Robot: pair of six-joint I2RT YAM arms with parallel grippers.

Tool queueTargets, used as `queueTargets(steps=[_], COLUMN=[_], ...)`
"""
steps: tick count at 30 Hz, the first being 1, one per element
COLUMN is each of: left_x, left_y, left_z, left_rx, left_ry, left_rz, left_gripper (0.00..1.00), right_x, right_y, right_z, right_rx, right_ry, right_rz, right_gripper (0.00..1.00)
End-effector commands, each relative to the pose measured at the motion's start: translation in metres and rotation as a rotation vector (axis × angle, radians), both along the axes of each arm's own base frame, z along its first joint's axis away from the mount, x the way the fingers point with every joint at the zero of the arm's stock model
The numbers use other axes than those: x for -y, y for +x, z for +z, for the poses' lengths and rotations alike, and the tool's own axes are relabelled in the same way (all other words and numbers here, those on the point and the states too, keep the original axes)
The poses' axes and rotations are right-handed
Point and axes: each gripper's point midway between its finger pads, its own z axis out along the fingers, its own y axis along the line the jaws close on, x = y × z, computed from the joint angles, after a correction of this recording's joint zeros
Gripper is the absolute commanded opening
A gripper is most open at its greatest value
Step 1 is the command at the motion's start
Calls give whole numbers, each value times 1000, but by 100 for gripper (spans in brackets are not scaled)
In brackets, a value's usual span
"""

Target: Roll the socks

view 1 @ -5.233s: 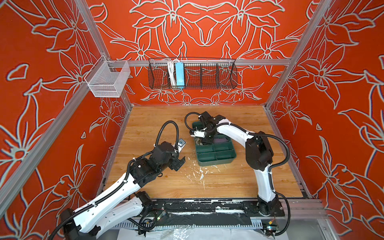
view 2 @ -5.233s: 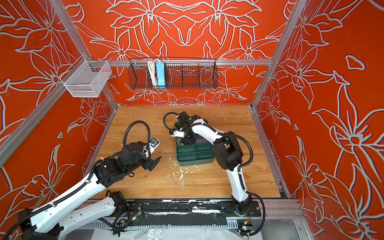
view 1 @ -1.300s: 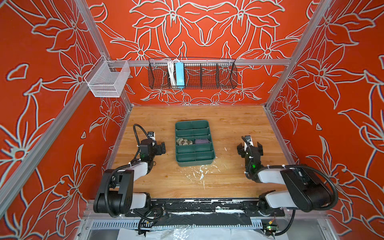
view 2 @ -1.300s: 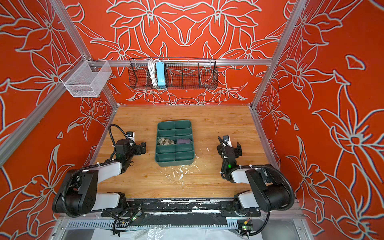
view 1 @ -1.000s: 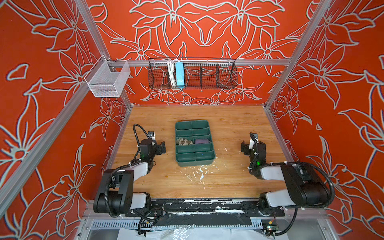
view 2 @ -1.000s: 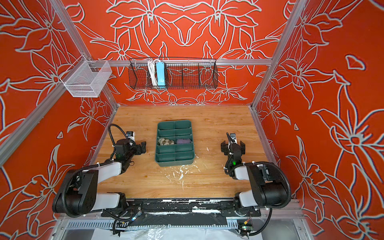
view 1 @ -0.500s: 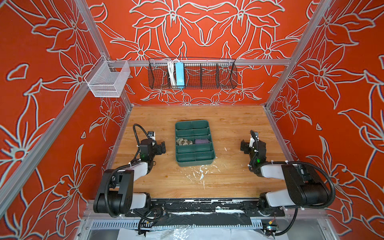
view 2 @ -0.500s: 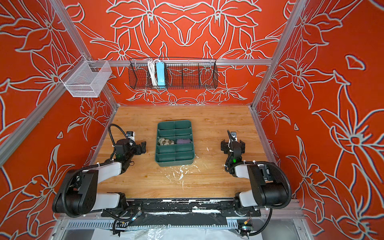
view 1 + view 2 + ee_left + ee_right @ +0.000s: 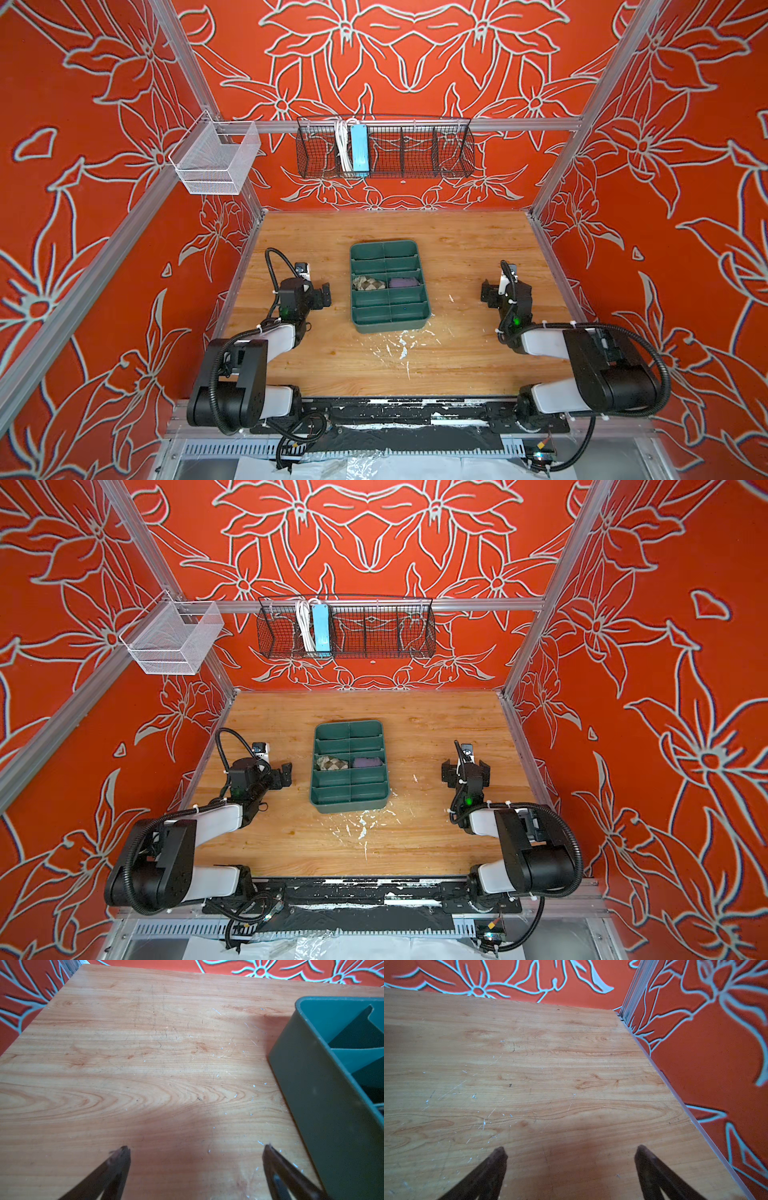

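Tray: green divided tray [image 9: 390,326] is sitting mid-table [image 9: 465,245], its long axis running from the near edge toward the back wall. Two columns, five rows of cells.

Socks: both are lying in the middle row, side by side, with the centre divider between them.
- Beige argyle sock [image 9: 368,283] is occupying the left cell, bunched into a compact roll. Its long axis is running across the tray, parallel to the row dividers.
- Purple sock [image 9: 403,283] is occupying the right cell, also rolled, with the same crosswise long axis.
- Same layout is showing in both top views (beige [image 9: 331,763], purple [image 9: 367,762]). Cuff end versus toe end cannot be told on either roll.

Left gripper [image 9: 321,296] is hovering low over bare wood just left of the tray, pointing toward the back. Its jaws are standing wide apart, holding nothing. The wrist view is showing the fingertips [image 9: 122,1153] over bare table, the tray wall [image 9: 324,1095] close beside them.

Right gripper [image 9: 505,291] is sitting well to the right of the tray, near the right wall, pointing toward the back. Its jaws are likewise spread wide and empty, with only wood showing between them in the wrist view [image 9: 570,1148].

White scuffs [image 9: 401,347] are marking the wood just in front of the tray.
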Motion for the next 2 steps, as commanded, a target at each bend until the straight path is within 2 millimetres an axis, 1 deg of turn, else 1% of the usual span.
queueTargets(steps=[1,2], left_x=[0,0], left_y=[5,5], left_z=[7,7], left_rx=[24,27], left_ry=[-5,-5], left_rz=[-9,-9], left_gripper=[97,97], right_x=[0,0], right_y=[4,5], right_z=[7,7], right_rx=[16,18], right_ry=[15,16], right_rz=[-2,-3], right_gripper=[98,98])
